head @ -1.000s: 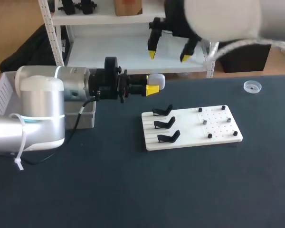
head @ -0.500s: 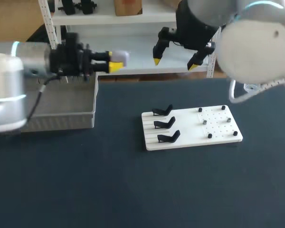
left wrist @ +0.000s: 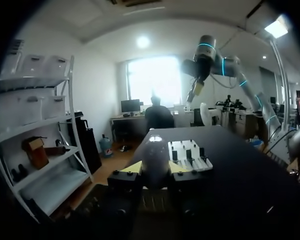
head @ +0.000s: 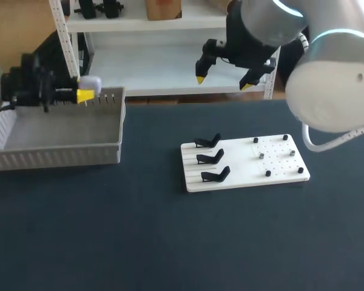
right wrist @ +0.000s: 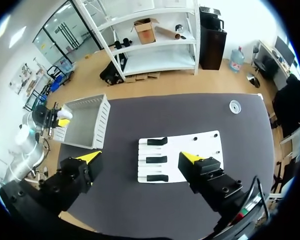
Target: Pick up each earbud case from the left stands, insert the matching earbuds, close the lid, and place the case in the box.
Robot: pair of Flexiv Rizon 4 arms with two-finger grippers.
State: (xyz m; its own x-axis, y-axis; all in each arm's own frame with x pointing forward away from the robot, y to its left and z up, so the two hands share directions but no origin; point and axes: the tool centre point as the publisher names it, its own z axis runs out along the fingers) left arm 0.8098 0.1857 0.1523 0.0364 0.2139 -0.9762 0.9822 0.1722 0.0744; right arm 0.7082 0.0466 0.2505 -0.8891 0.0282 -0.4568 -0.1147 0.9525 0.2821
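Observation:
A white, closed earbud case (head: 91, 83) is held over the far rim of the grey box (head: 60, 154), with my left gripper (head: 85, 91) shut on it. The left wrist view has the case (left wrist: 155, 156) pinched between the yellow tips of the left gripper (left wrist: 156, 168). On the white stand board (head: 242, 167), the three black stands (head: 209, 157) carry nothing. My right gripper (head: 222, 81) hangs open high above the table's far edge. The right wrist view looks down past the right gripper (right wrist: 141, 157) on the board (right wrist: 182, 145), the box (right wrist: 85, 125) and the case (right wrist: 65, 114).
A small clear round dish (right wrist: 234, 106) lies near the table's far right corner. Small black pegs (head: 268, 173) stick up from the right half of the board. The box's inside (head: 54, 127) looks bare.
My left arm has swung left with the case, from above the table's middle to over the box. The right gripper has stayed high and spread slightly wider.

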